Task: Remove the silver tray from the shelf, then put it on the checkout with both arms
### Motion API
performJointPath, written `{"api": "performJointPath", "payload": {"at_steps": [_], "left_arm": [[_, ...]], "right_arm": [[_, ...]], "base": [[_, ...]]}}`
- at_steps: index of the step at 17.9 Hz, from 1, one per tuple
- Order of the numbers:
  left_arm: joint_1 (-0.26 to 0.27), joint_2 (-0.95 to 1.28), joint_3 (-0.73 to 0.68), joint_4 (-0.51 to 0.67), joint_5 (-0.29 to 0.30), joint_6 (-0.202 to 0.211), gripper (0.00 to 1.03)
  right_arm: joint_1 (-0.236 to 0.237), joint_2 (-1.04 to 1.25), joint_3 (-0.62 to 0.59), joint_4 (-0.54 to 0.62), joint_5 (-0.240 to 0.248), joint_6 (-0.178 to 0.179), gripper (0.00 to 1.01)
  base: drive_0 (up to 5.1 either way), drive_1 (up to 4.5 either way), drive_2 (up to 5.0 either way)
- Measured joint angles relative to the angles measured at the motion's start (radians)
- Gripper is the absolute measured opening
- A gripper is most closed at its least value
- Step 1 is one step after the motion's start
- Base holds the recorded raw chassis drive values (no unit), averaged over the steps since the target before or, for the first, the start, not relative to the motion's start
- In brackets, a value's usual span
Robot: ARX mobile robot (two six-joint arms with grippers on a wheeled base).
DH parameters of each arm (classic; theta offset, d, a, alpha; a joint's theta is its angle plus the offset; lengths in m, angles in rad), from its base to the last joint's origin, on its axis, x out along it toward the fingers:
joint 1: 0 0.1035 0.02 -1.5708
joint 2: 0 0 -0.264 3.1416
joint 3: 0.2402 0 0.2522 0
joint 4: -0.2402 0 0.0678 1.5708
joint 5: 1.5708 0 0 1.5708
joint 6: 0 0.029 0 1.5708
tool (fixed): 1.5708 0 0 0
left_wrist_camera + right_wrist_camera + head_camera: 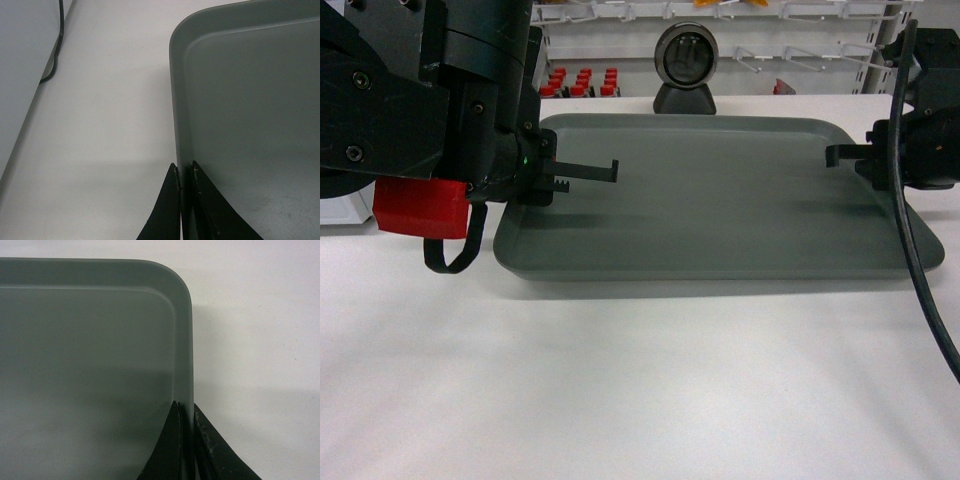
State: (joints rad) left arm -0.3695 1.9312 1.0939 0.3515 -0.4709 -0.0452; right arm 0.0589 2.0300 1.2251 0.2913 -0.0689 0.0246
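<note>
silver tray (720, 200), bare of any readable writing, is held over the white checkout (620, 380), left gripper (184, 175) pinching its left rim and right gripper (186, 412) pinching its right rim.

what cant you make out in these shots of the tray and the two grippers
- Left gripper: wrist view cuts it off at the bottom edge, showing only fingertips astride the silver tray rim.
- Right gripper: same, cropped by the bottom edge.
- Tray's underside: hidden, so whether it rests on the white counter or hangs just above it is unclear.
- Red-capped items on the back shelving, head view: too small and blurred.
</note>
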Motion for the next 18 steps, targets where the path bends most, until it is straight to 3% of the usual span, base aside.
{"api": "performJointPath", "payload": {"at_steps": [6,7,10,14,16,17,18], "left_arm": [[0.000,0.037,0.030,-0.055,0.006,-0.014,0.03],[-0.001,0.043,0.031,-0.062,0.000,-0.005,0.13],[-0.001,0.045,0.040,-0.038,-0.005,0.000,0.46],[-0.002,0.038,0.039,-0.013,-0.002,0.000,0.86],[-0.007,0.008,0.023,0.036,0.020,-0.001,1.00],[-0.010,-0.023,0.008,0.059,0.036,-0.007,0.97],[-0.014,-0.073,-0.011,0.103,0.057,-0.011,0.98]], "right_arm": [[0.001,0.045,0.046,-0.060,0.011,-0.023,0.03],[0.007,0.047,0.050,-0.064,0.013,-0.027,0.03],[0.012,0.051,0.055,-0.058,0.047,-0.092,0.30],[0.012,0.048,0.047,-0.024,0.041,-0.101,0.70],[0.012,0.026,0.025,-0.008,0.037,-0.095,0.90],[0.012,0.000,0.008,0.005,0.032,-0.090,0.99],[0.013,-0.058,-0.023,0.037,0.020,-0.074,0.98]], "base": [[0.0,0.00,0.0],[0.0,0.00,0.0],[0.0,0.00,0.0],[0.0,0.00,0.0],[0.0,0.00,0.0],[0.0,0.00,0.0],[0.0,0.00,0.0]]}}
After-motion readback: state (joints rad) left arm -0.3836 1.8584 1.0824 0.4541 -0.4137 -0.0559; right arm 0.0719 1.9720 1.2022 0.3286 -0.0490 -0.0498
